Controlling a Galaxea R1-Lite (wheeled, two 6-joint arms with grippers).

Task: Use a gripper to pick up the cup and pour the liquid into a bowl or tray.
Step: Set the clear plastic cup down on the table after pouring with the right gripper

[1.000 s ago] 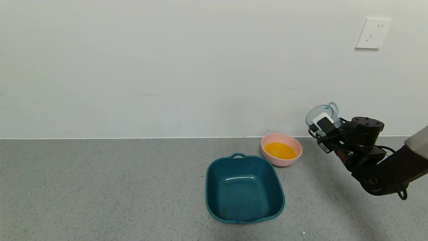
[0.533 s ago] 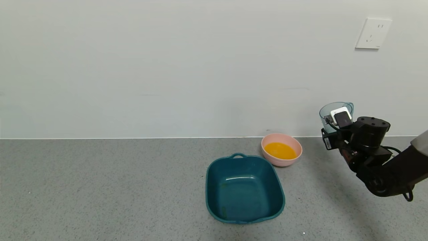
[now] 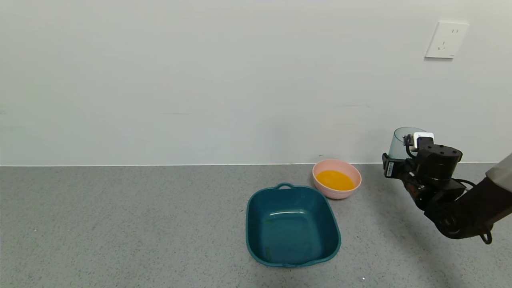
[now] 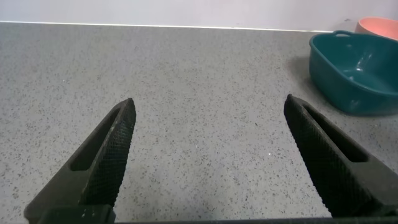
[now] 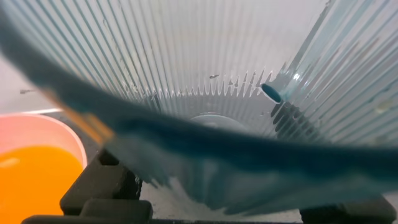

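The right gripper [image 3: 404, 154] holds the cup [image 3: 401, 143] in the air to the right of the pink bowl [image 3: 337, 178], its fingers closed on the cup's lower part. In the head view the cup stands close to upright, its rim at the top, well clear of the grey worktop [image 3: 120, 224] and in front of the pale wall. The right wrist view looks into the ribbed, see-through cup [image 5: 205, 93], which fills most of the picture and looks empty; the bowl [image 5: 37, 134] shows at one edge. The orange liquid [image 3: 335, 180] lies in the bowl, covering its bottom. The bowl sits on the worktop near the wall, just behind the right rear corner of the teal tub [image 3: 293, 226]; whether the two touch is not clear. The left gripper [image 4: 208, 155] is held well above bare worktop with its fingers spread wide, the tub [image 4: 354, 71] off to one side. A white socket [image 3: 446, 40] is on the wall.
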